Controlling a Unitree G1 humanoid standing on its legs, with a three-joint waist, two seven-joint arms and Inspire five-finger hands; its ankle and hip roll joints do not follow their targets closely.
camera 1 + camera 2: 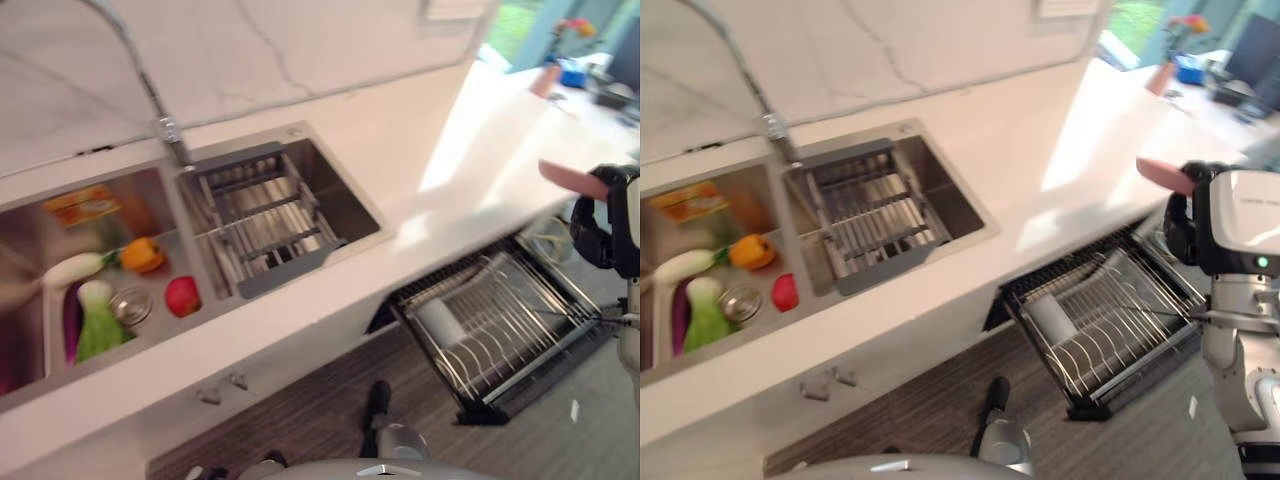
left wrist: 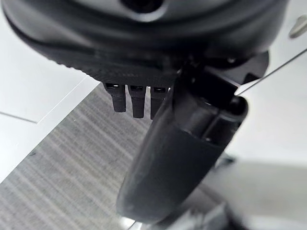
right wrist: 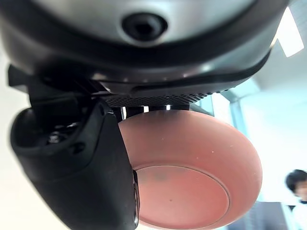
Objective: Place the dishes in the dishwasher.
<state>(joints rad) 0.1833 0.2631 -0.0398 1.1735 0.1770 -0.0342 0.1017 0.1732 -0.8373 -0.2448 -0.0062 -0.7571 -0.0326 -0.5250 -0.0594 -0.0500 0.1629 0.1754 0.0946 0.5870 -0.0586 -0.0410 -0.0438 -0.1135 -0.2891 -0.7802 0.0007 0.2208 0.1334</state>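
Your right hand (image 3: 81, 167) pinches a pink bowl (image 3: 192, 177) at the right edge of the frame, above the open dishwasher rack (image 1: 495, 325).
White counter (image 1: 400, 150) runs across the frame; the sink (image 1: 130, 250) at left holds vegetables (image 1: 100, 300), with striped flooring (image 1: 300, 410) below. Your left hand (image 2: 168, 158) hangs with relaxed fingers, holding nothing.

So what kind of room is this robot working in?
Most likely a kitchen. A steel double sink with a tall faucet is set into a white counter, with vegetables in one basin, and a dishwasher rack is pulled out below. The right hand has its fingers round a pink bowl.
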